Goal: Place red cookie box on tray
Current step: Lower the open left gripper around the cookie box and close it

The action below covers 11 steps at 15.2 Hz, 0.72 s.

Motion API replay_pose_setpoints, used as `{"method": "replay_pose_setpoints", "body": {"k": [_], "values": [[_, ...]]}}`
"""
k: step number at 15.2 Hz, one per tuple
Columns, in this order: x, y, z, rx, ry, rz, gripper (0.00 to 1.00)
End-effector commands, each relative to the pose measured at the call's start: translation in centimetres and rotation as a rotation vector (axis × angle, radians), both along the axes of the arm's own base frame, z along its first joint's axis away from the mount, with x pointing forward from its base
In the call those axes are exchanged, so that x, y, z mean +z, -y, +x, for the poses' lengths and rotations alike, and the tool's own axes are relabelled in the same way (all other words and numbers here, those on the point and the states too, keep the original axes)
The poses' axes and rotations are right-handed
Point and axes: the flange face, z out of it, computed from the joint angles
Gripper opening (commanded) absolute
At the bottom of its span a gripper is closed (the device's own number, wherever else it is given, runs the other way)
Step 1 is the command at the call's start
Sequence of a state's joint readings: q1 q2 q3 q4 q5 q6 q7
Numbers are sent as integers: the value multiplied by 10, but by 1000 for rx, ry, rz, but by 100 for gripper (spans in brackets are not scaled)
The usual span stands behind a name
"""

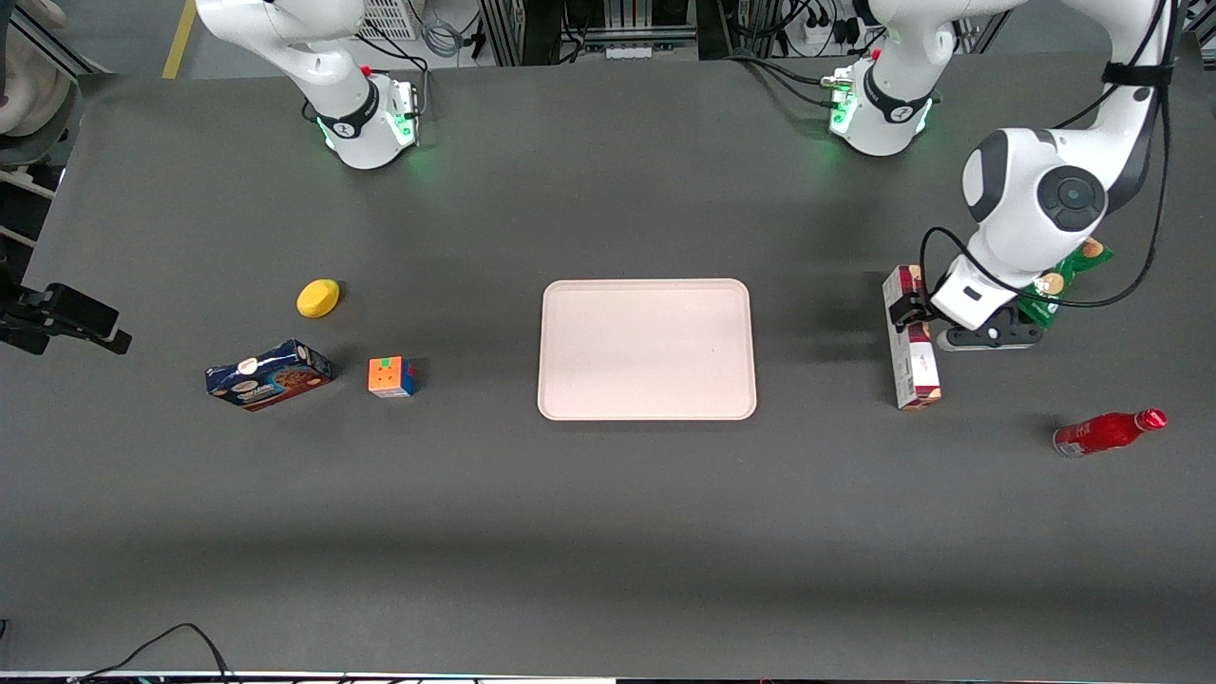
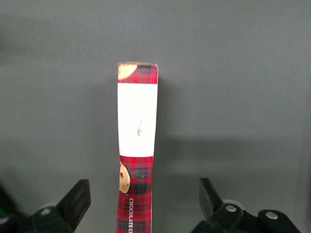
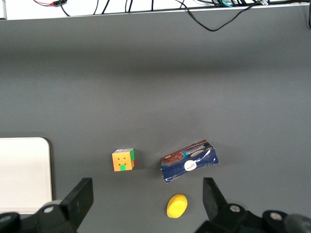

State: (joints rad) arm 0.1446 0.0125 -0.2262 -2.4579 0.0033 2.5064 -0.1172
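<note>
- Dark grey worktop [image 1: 608, 532]: your gripper [image 2: 145, 204], fingers spread wide, straddles the red cookie box [image 2: 137, 145] for a crosswise grasp.
- Tray [image 1: 647, 349] waits empty, well apart.

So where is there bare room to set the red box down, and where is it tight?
The tray holds nothing, and bare table separates it from the red cookie box. The gripper straddles that box, fingers open. It is tighter there: a green snack bag lies beside the arm, a red bottle nearer the front camera.
</note>
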Motion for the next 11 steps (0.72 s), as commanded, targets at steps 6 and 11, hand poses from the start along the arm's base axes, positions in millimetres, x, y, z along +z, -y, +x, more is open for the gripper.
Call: {"method": "replay_pose_setpoints", "body": {"k": [6,11], "values": [[-50,3,-12,-7,41,-21,100],[-73,0,-22,-8,54,-29,100]]}}
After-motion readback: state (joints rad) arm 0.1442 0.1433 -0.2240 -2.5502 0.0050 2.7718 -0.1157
